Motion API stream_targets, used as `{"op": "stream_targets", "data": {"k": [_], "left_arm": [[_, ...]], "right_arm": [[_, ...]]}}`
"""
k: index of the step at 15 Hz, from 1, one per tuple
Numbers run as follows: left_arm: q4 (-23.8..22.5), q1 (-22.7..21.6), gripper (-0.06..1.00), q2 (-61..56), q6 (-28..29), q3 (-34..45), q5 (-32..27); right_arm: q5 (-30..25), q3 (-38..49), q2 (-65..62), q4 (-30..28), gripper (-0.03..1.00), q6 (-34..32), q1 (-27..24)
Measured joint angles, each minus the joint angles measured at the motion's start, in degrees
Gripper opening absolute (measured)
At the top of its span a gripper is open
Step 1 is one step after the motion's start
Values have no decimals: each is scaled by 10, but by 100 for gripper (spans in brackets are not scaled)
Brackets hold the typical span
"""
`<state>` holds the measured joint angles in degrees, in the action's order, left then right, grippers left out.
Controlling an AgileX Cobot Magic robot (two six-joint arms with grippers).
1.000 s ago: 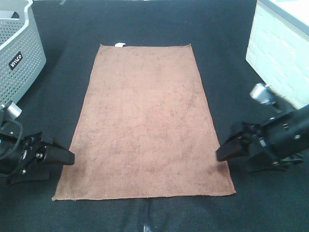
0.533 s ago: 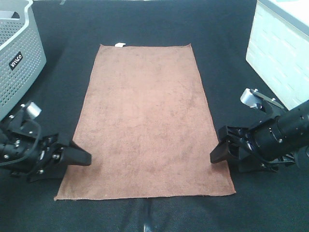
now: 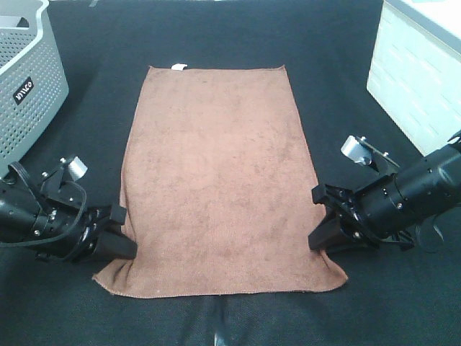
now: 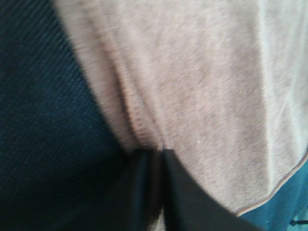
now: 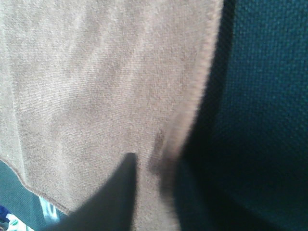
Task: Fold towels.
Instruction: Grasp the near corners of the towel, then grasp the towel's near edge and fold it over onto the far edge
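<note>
Brown towel point(image 3: 220, 180) lying flat and lengthwise mid-frame on the black worktop point(image 3: 331, 86), white tag point(image 3: 178, 67) at its far short edge. Step in hand looks like the first grasp: both arms are working the long edges near the lower corners, which are rucking inward. Left tool point(image 3: 122, 241), lower left, is pinching narrow on a fold of hem. Right tool point(image 3: 320, 231), lower right, is straddling the opposite edge; cannot tell whether it is clamping. Next move probably calling for an even lift and carry toward the tag end. Grey perforated basket point(image 3: 29, 79) upper left, white box point(image 3: 418, 79) upper right.
</note>
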<state>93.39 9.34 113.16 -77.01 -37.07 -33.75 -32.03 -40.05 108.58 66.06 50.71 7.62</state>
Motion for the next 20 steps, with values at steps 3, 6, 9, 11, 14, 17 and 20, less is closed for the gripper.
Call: {"op": "stream_targets", "data": {"k": [3,6,9,11,14,17,20], "left_arm": [[-13,0,0,-1,7,0,0],[-107,0,0,-39,82,1,6],[-162,0,0,-73,132,1,8],[-191,0,0,-108,156,29,9],[-202,0,0,-150,159,93,8],[-209,0,0,-211,159,148,6],[-215,0,0,-285,168,191,-18]], "right_arm": [[-2,0,0,0,0,-5,0],[-6,-1,-42,-45,0,-52,0],[-23,-1,-70,-95,0,-105,0],[-40,24,-103,-110,0,-123,0],[-52,87,-147,-116,0,-125,0],[-56,150,-201,-116,0,-124,0],[-74,195,-281,-116,0,-127,0]]}}
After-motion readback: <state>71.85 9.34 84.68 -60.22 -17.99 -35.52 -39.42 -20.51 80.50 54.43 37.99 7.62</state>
